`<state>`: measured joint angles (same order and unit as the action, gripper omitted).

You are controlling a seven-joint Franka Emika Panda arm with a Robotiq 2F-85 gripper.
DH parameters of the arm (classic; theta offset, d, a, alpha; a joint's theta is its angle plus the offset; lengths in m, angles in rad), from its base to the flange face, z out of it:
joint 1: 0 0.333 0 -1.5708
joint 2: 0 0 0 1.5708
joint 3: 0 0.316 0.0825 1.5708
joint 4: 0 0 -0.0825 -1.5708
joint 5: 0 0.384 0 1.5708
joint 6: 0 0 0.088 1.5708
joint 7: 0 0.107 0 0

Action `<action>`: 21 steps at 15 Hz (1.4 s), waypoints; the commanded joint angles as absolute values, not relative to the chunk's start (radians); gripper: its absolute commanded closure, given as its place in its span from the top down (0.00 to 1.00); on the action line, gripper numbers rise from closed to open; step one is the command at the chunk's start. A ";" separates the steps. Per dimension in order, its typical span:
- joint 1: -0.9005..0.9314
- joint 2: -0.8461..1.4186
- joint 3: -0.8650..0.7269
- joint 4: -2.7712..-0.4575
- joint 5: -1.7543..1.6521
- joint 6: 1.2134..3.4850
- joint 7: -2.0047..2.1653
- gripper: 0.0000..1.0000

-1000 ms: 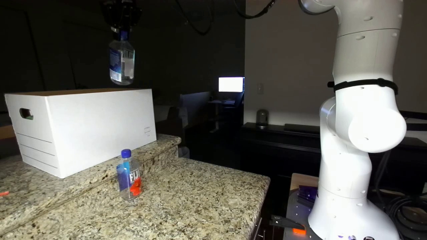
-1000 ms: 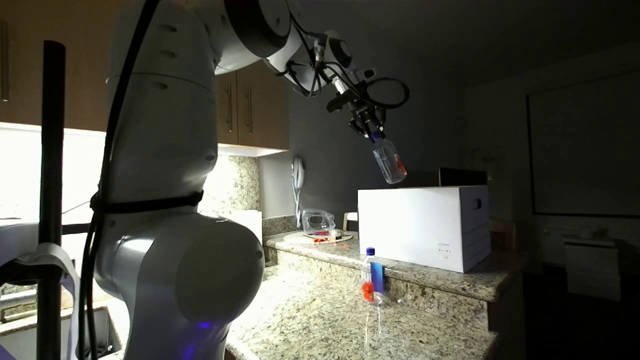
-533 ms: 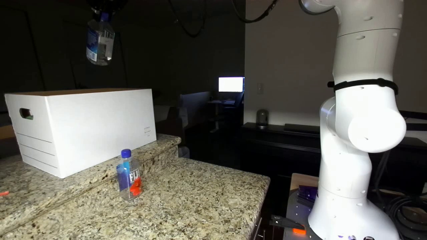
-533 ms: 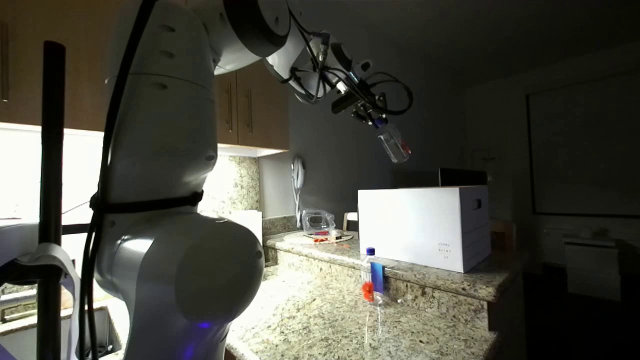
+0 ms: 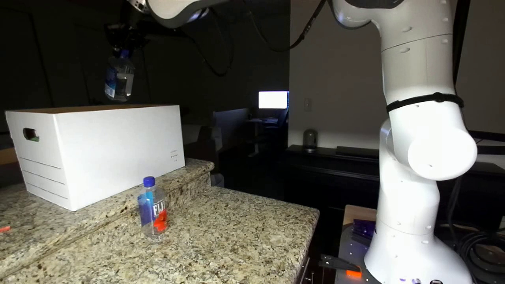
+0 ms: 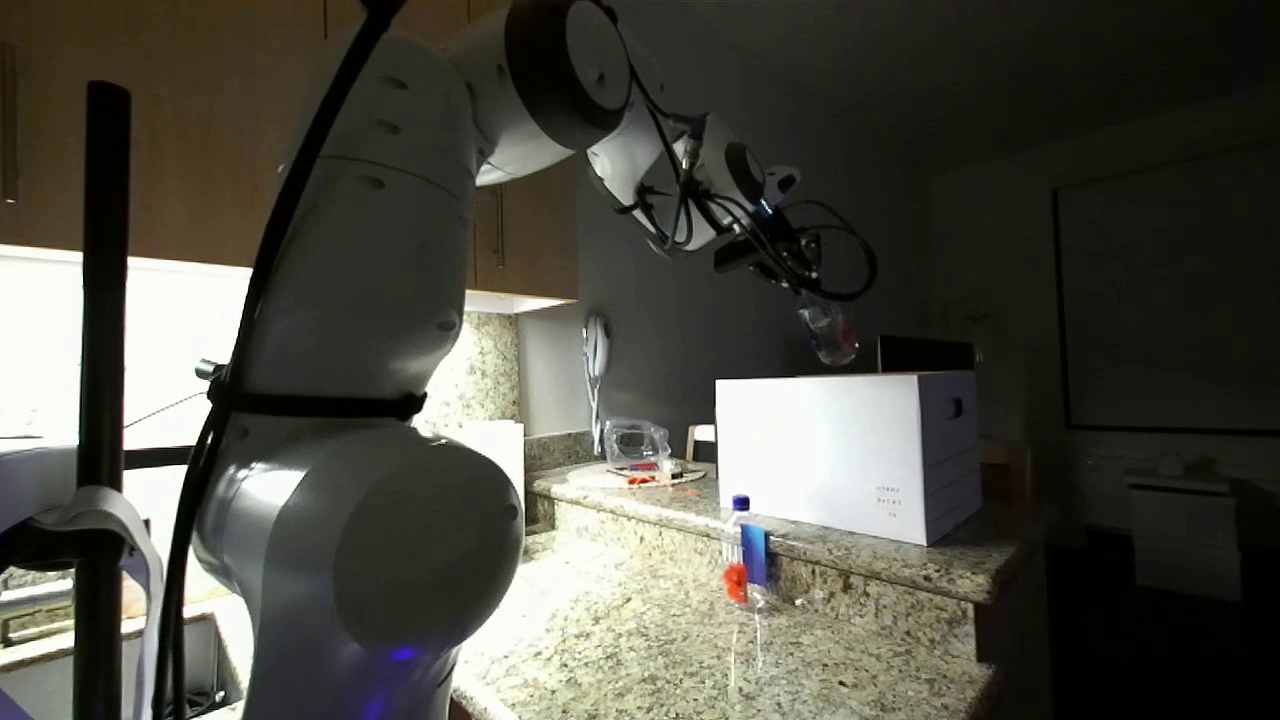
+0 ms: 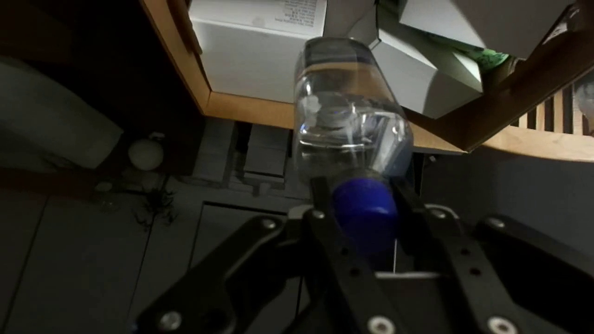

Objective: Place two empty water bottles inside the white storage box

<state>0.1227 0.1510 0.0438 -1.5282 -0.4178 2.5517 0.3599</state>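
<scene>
**Blue-capped clear plastic bottle held above white rectangular cardboard box**

The black two-fingered gripper pinches the bottle at its cap end, one finger on each side. It hangs tilted, base down, above the rim in both exterior views. White cartons lie inside the box, which rests on a raised granite ledge. A second clear plastic bottle, with blue cap, blue label and red-orange patch, stands upright on the lower granite counter beside the ledge. Farthest off, a bright rectangular screen glows.

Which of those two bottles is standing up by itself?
The lower bottle, upright on the lower granite counter; the other bottle hangs tilted in the gripper.
</scene>
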 commanded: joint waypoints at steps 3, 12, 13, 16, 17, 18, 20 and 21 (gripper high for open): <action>0.123 0.296 0.025 -1.421 -0.307 2.605 0.314 0.16; 0.155 0.424 -0.001 -1.278 -0.282 2.566 0.313 0.15; 0.159 0.430 -0.005 -1.268 -0.284 2.558 0.315 0.15; 0.151 0.441 0.009 -1.244 -0.306 2.523 0.331 0.60; 0.151 0.443 0.010 -1.237 -0.304 2.515 0.329 0.62; 0.150 0.444 0.013 -1.230 -0.302 2.514 0.329 0.66; 0.150 0.444 0.015 -1.218 -0.304 2.508 0.330 0.80; 0.150 0.441 0.015 -1.214 -0.306 2.505 0.331 0.87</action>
<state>0.1517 0.4367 0.0096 -1.2478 -0.3123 2.5380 0.3525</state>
